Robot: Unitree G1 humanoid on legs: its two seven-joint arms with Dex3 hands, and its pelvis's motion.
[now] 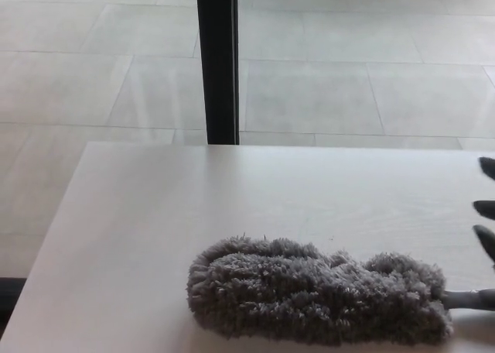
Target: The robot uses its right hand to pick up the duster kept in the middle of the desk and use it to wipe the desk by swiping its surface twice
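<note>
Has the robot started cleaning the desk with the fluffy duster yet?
Not yet. Nothing looks done: the grey duster lies flat on the white desk, unheld. In hand: the right hand is only showing black fingertips at the right edge, spread apart above the duster's handle, touching nothing. Left to do: grab the handle, lift the duster, and swipe the desk twice. The left hand isn't showing.
</note>
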